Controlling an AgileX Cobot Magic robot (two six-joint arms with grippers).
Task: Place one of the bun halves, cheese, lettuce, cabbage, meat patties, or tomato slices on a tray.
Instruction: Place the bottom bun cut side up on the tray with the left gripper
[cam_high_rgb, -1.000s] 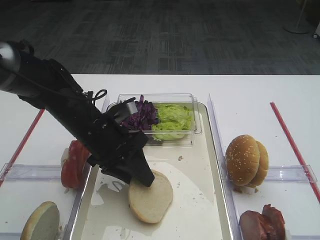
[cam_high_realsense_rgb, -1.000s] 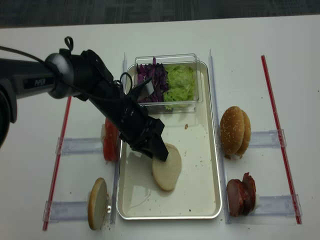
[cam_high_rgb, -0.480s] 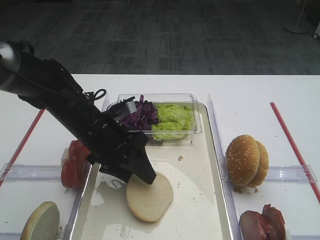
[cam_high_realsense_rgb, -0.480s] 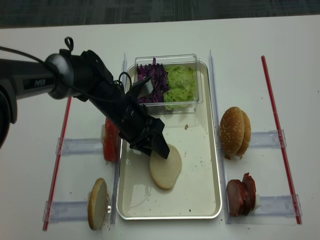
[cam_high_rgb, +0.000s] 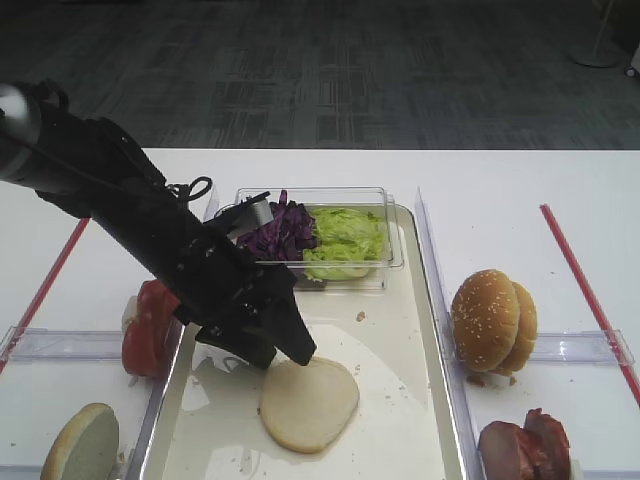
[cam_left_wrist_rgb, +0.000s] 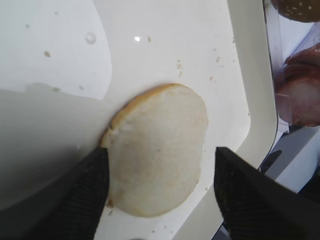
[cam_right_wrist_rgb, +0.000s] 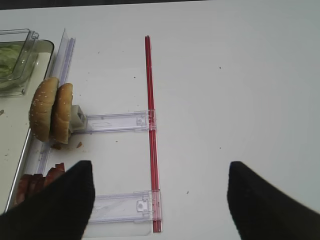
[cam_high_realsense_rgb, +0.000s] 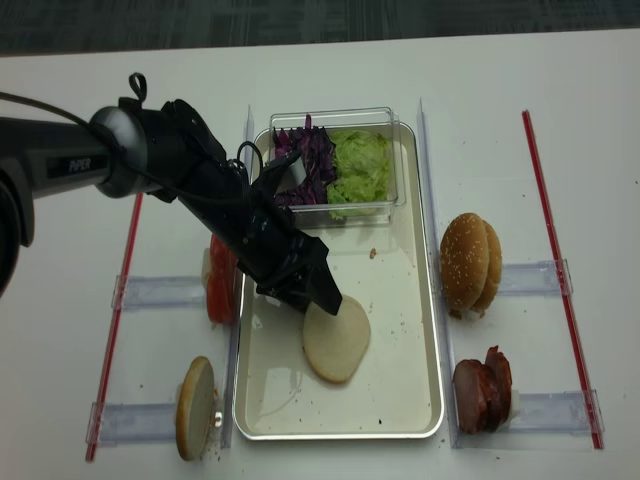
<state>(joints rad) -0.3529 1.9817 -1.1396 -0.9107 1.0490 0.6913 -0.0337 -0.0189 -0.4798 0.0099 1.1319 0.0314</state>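
Note:
A pale bun half (cam_high_rgb: 308, 402) (cam_high_realsense_rgb: 336, 338) (cam_left_wrist_rgb: 160, 150) lies flat, cut face up, on the floor of the long silver tray (cam_high_rgb: 400, 330) (cam_high_realsense_rgb: 395, 300). My left gripper (cam_high_rgb: 285, 345) (cam_high_realsense_rgb: 315, 298) (cam_left_wrist_rgb: 160, 200) hangs just above the bun's left edge, open. Its left finger (cam_left_wrist_rgb: 85, 195) is at the bun's rim and its right finger (cam_left_wrist_rgb: 250, 195) stands well apart. My right gripper (cam_right_wrist_rgb: 160, 200) is open over bare white table, holding nothing. Purple cabbage (cam_high_rgb: 280, 232) and green lettuce (cam_high_rgb: 345, 240) fill a clear tub at the tray's far end. Cheese is out of view.
Tomato slices (cam_high_rgb: 150, 325) stand in a rack left of the tray, and another bun half (cam_high_rgb: 85, 445) stands nearer. On the right are sesame buns (cam_high_rgb: 492, 320) (cam_right_wrist_rgb: 50, 115) and meat patties (cam_high_rgb: 525, 445) (cam_right_wrist_rgb: 35, 182). Red strips (cam_right_wrist_rgb: 150, 125) mark the table.
The left jaws have spread apart and let go of the bun half. The bun was tilted against the gripper and has dropped flat onto the tray, a little to the right.

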